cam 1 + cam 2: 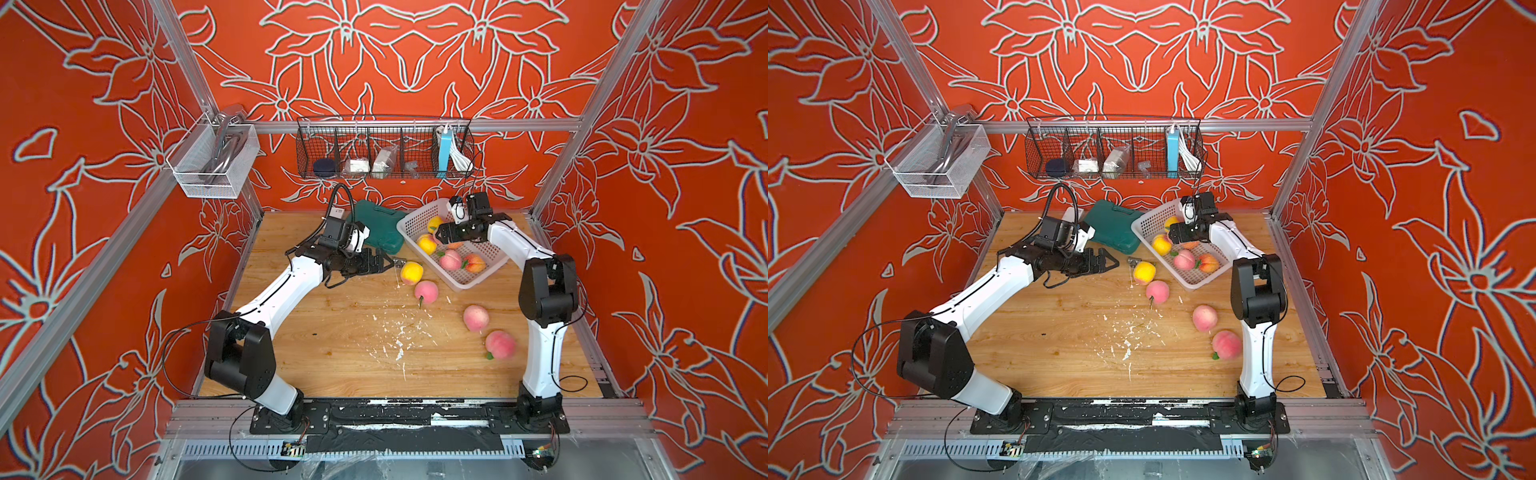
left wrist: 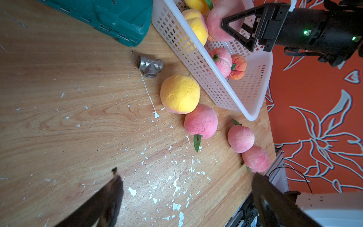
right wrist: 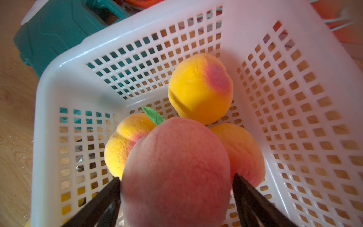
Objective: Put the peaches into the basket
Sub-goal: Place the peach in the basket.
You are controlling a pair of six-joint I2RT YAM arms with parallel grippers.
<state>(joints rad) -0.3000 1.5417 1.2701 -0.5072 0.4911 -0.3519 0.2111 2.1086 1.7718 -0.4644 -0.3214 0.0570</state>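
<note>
Top views show ten peaches point(image 1: 411, 273): four loose on the table point(image 1: 332, 353) and five in the one basket point(image 1: 484, 274), which sits back right with its long axis diagonal. A pink peach point(image 3: 176, 157) sits between the right gripper point(image 3: 176, 178) fingers, can't tell if it's pinched. Left gripper point(image 1: 1115, 263) is spread wide, nothing in it.

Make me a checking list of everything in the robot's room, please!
Surface: wooden table, scattered with white flecks.
Job's things: pale perforated plastic basket holds five toy peaches; four more lie on the table, one yellow, three pink.
Clutter: green plastic case, grey metal pipe tee.
Grippers: left gripper open, empty; right gripper, jaws flanking a pink peach over the basket, grip unclear.
Cables: black hose arches over the left wrist, clear of fruit.
Surroundings: red flowered walls, black wire rack, white mesh bin.
</note>
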